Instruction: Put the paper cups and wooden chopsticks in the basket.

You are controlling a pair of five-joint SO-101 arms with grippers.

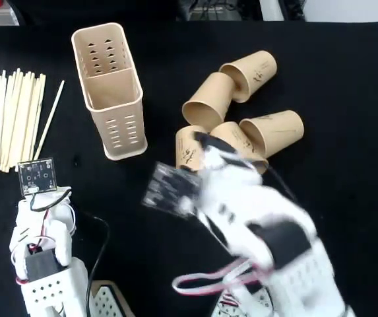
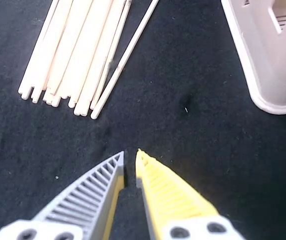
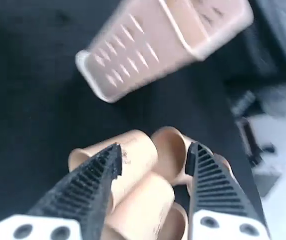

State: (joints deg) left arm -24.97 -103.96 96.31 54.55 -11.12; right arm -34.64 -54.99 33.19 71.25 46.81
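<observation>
Right wrist view: open right tool hovers over tan paper cups right of the beige slotted basket; it probably needs to lower and grip one next. Closed, empty left tool sits near pale wooden chopsticks.

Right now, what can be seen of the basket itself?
The basket is a tall, narrow rectangular container, beige plastic by its look, with rows of small slots cut in its walls and a flared rim at its foot. It stands upright on the black table, mouth open upward, with nothing visible inside. It sits between the wooden chopsticks and the paper cups, apart from both. Only the table touches it.
</observation>
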